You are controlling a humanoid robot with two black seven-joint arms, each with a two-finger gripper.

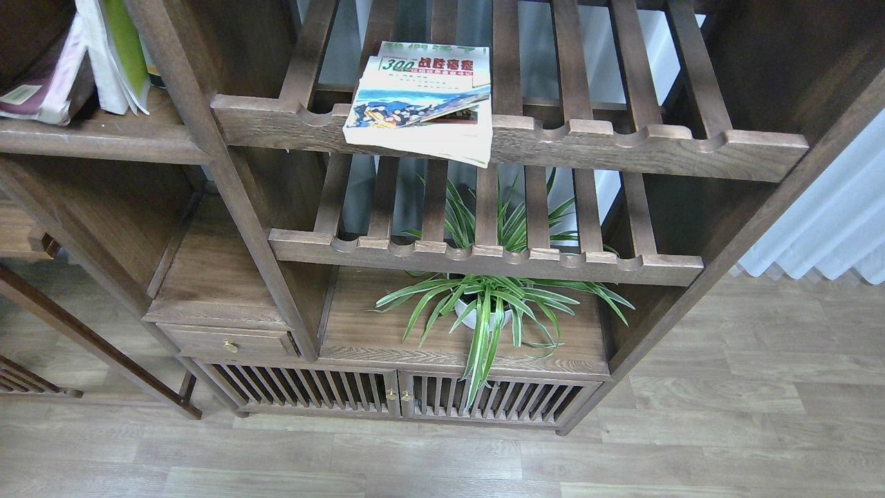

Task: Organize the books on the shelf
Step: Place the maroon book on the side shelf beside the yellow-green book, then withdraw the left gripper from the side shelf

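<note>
Roughly two of three books look shelved, judging by where things lie.

Nearest, at 6 o'clock: bare floor [622, 449], then the low cabinet with slatted doors [387, 398]. Just above it a potted plant [484, 311] sits on the bottom board. None of that belongs to the job.

Mid-depth, at 12 o'clock: the white book [422, 97], green "300" and a blue landscape on the cover, lies flat on the upper slatted rack [622, 142], its near edge overhanging the scalloped rail. That one is still in the wrong place.

Farthest, at 10–11 o'clock: the solid shelf [104, 138] holds the maroon book [41, 90], leaning steeply with its lower edge on the board, and the yellow-green book [117, 55] close to upright just to its right. Both are cropped by the frame edge.

Neither arm is in frame, so grip state can't be read; nothing is being carried in view.

Left, I'd say: move the white book from 12 over to 10 o'clock, maybe stand the maroon one up.
</note>
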